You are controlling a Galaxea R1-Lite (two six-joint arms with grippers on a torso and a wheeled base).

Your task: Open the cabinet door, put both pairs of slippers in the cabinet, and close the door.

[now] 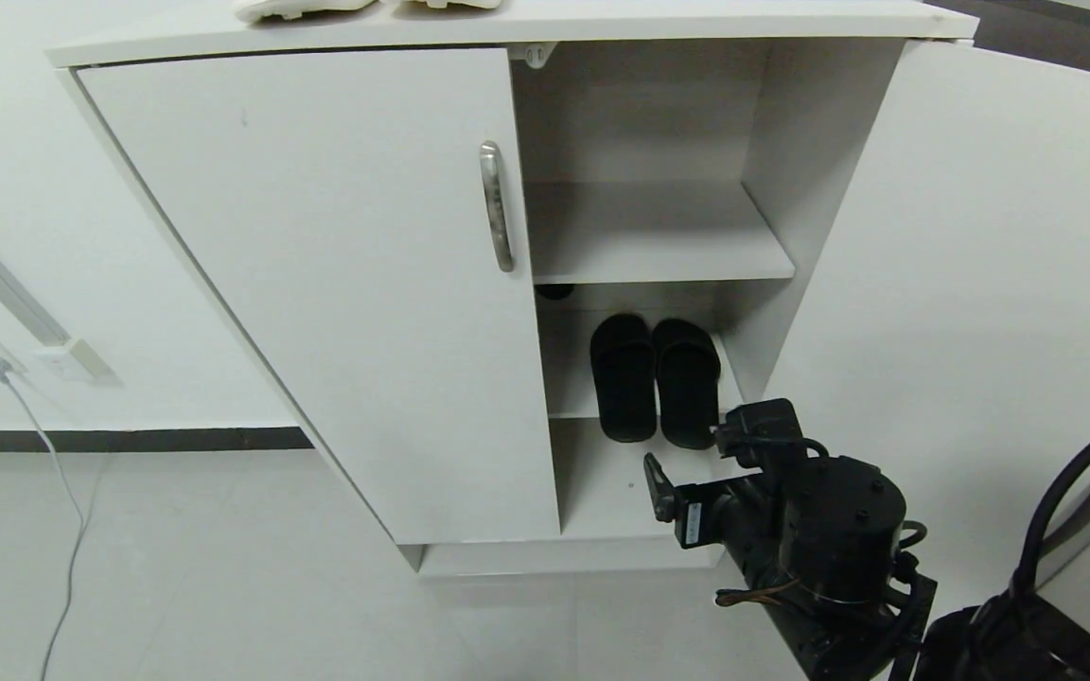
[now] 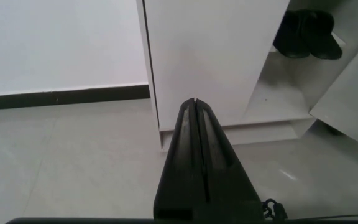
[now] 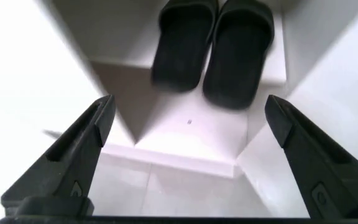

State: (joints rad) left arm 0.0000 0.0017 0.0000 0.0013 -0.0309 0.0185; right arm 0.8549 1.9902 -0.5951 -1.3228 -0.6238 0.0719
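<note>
Head view: you'll find the black rubber slippers on the middle shelf of the white cabinet, with a pale pair lying on top. Left wrist: left gripper jaws pressed together, empty. Right wrist: right gripper jaws wide, empty; I'd fetch the pale pair next.

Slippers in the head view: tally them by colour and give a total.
Black slippers: 2, side by side on a shelf inside the cabinet.
White slippers: 2, on the cabinet top, cut off by the picture's edge.
Total: 4
</note>
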